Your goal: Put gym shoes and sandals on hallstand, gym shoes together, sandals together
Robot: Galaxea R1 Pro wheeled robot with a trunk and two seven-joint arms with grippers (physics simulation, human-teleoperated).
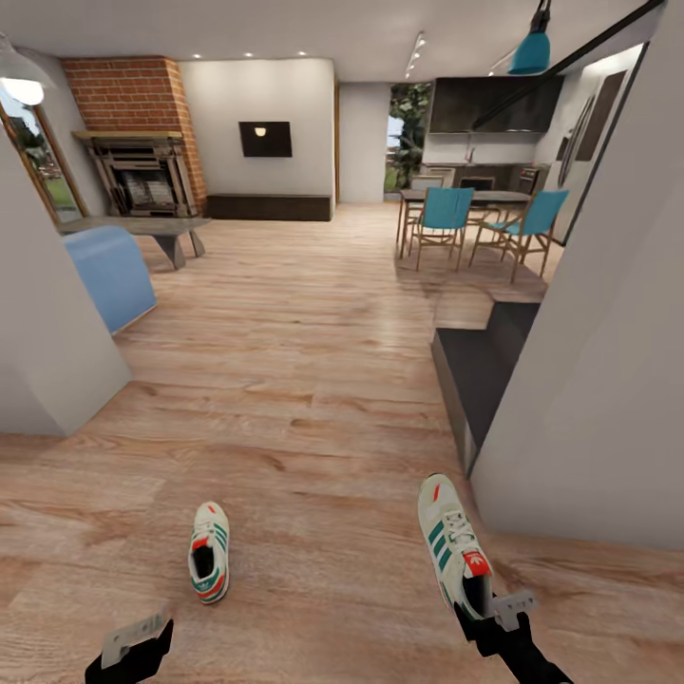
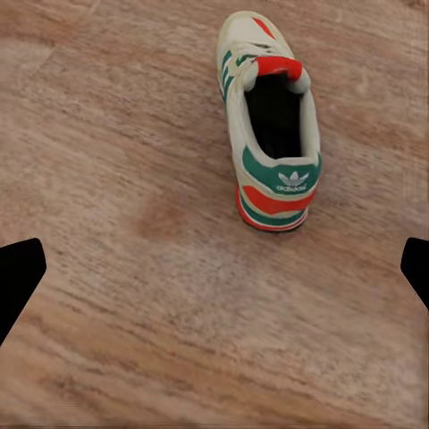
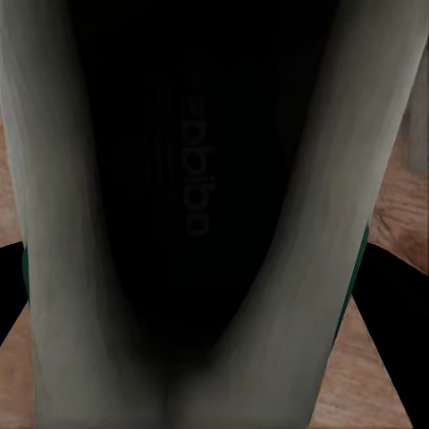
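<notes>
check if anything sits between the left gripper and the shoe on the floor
Nothing visible does. The left wrist view shows only bare wood floor between the open left gripper and the heel of the gym shoe, which stands alone.

Bare floor [image 1: 285, 380] runs open through the frame's middle toward the far room. A grey wall [image 1: 608, 380] blocks the right side, with a dark low ledge [image 1: 480, 370] at its foot. Another wall [image 1: 47, 361] closes the left edge. One shoe [image 1: 209, 565] lies on the floor at lower centre-left.
</notes>
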